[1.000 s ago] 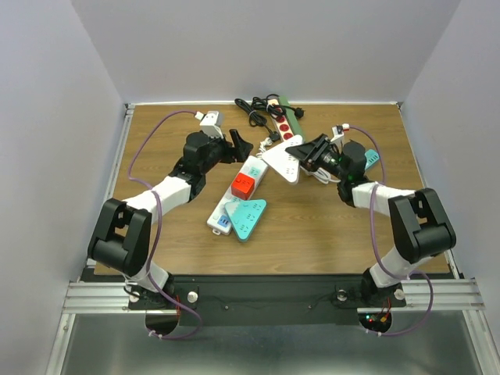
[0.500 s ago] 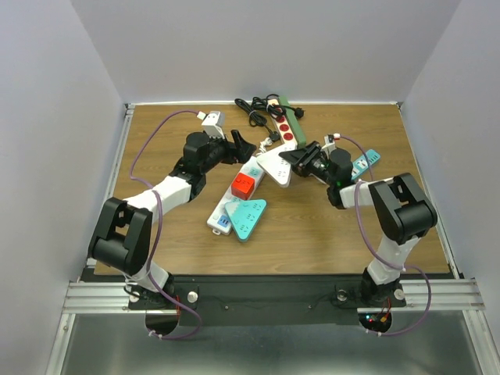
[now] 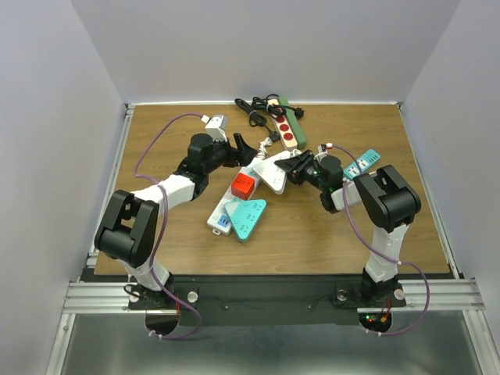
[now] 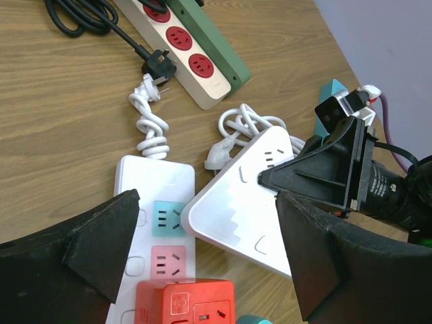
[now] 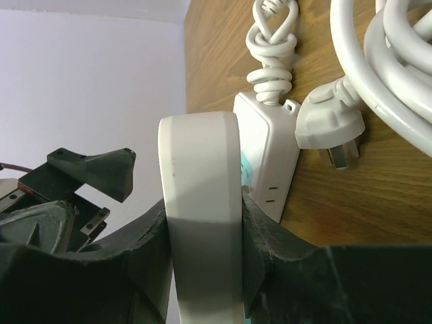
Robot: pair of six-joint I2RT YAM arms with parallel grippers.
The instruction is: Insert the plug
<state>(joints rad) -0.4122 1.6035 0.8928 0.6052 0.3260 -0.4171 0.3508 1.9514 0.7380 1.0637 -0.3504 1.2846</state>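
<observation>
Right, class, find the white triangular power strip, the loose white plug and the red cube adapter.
white triangular power strip (image 4: 236,212): left wrist view, top face.
loose white plug (image 4: 219,152): left wrist view, plug body.
red cube adapter (image 3: 243,185): top external view, top face.

Matt wood-grain table (image 3: 312,234); smooth plastic triangular power strip (image 4: 236,209); matt black cable (image 4: 125,37).

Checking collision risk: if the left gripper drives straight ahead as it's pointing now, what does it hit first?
Most likely the white triangular power strip held by the right gripper; it lies dead ahead of the open left gripper. Depth is unclear.
</observation>
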